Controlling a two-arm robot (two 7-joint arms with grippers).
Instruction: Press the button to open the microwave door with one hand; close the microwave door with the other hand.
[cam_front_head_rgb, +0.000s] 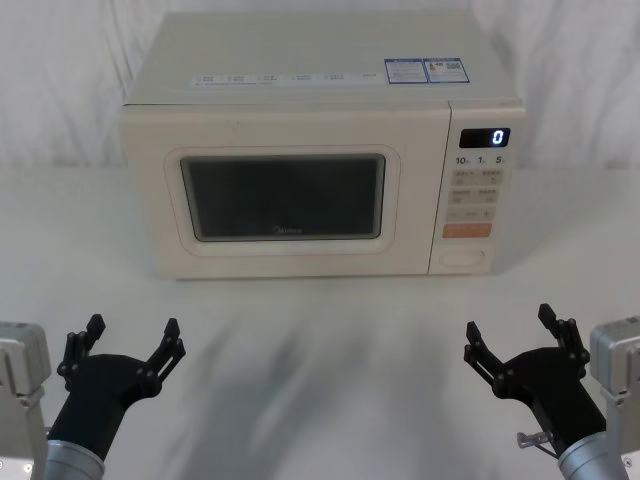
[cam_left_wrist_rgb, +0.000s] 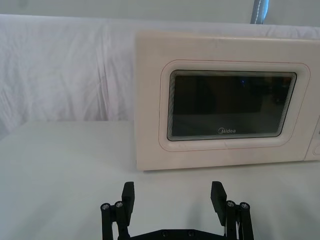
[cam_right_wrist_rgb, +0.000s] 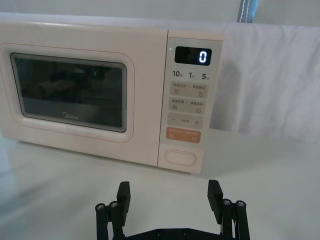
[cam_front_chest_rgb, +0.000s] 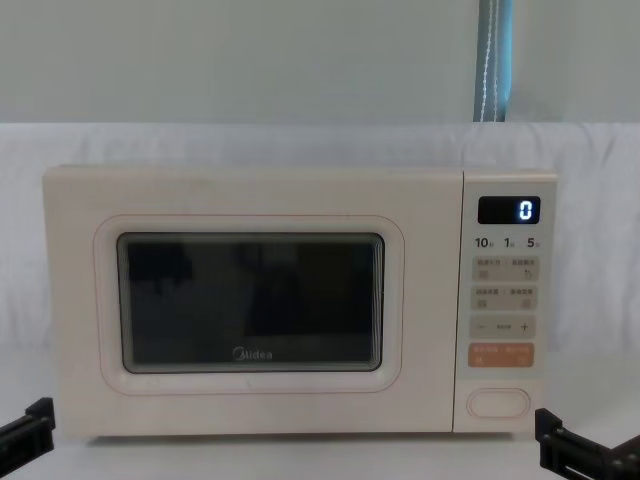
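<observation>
A cream microwave stands at the back of the white table. Its door with the dark Midea window is shut flush; the same door fills the chest view's left and middle. The wide cream pill-shaped button sits lowest on the right-hand panel, under the orange key, and the button also faces the right wrist camera. My left gripper hovers open near the table's front left, well short of the door. My right gripper is open at the front right, roughly in line with the panel. Both hold nothing.
The display reads 0. An orange rectangular key and small beige keys lie above the button. White cloth covers the table and the backdrop. Bare table lies between the grippers and the microwave front.
</observation>
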